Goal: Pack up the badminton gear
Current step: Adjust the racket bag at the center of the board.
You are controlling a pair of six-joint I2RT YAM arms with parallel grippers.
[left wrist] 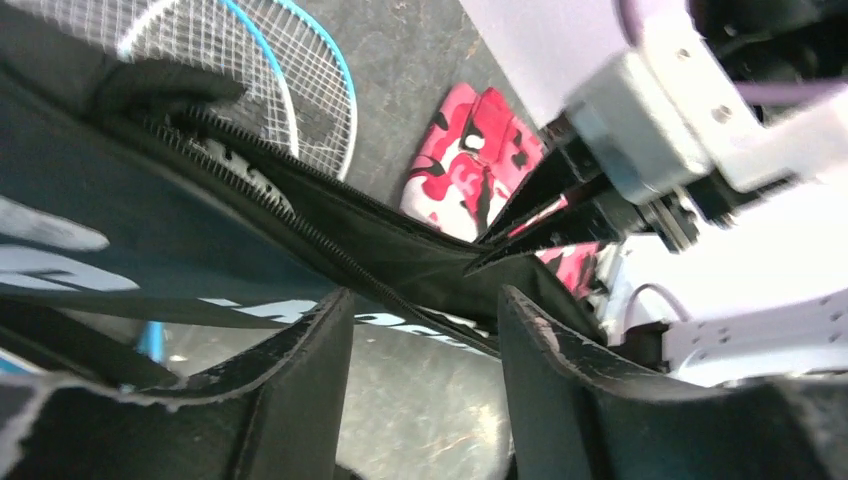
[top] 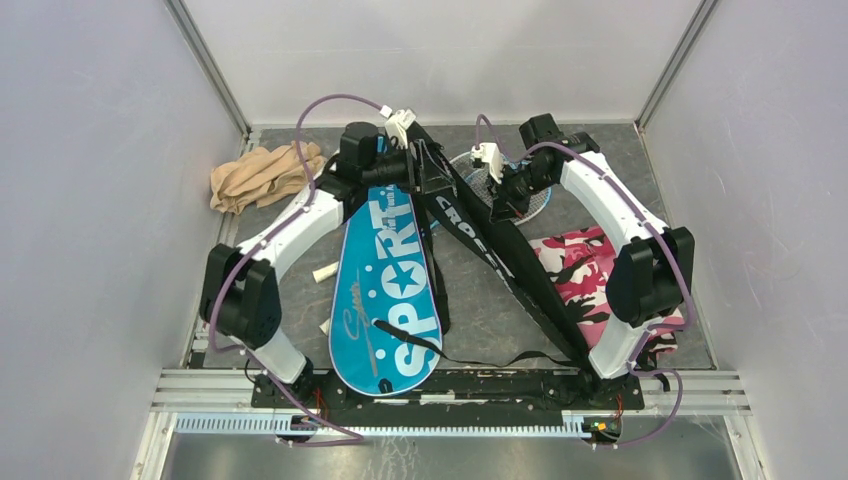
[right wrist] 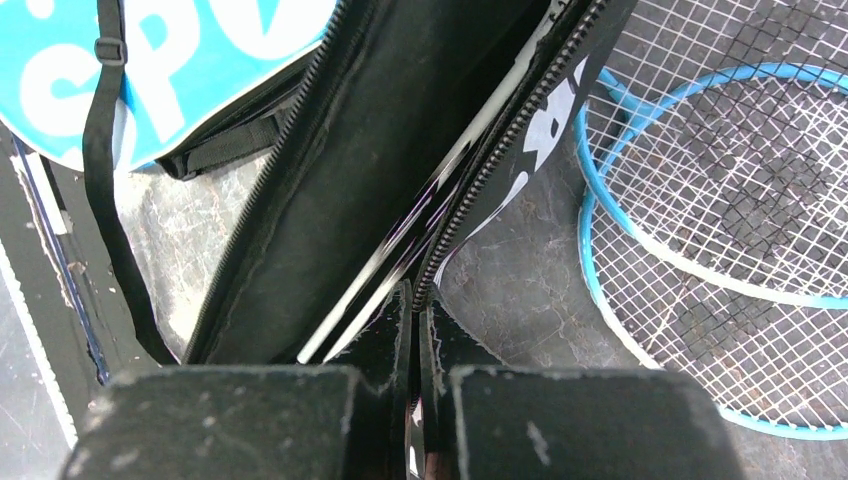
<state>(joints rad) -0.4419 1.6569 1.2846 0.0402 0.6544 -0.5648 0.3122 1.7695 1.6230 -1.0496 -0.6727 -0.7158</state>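
The black "CROSSWAY" cover (top: 520, 270) lies slanted from back centre to front right, its zipper open. My right gripper (right wrist: 413, 295) is shut on its zipper edge; in the top view it (top: 500, 205) is at the cover's middle. Two thin silver rods lie inside the cover (right wrist: 330, 180). My left gripper (left wrist: 425, 300) is open, its jaws either side of the cover's zipper edge (left wrist: 400, 250), near the cover's back end (top: 425, 168). Blue-framed rackets (right wrist: 700, 180) (left wrist: 290, 90) lie behind it. The blue "SPORT" cover (top: 385, 290) lies left of centre. A white tube end (top: 325, 272) shows beside it. No shuttlecocks show.
A tan cloth bundle (top: 262, 175) lies at the back left. A pink camouflage cloth (top: 585, 270) (left wrist: 470, 160) lies at the right under the right arm. A black strap (top: 480, 357) trails along the front edge. Grey walls close in the table on three sides.
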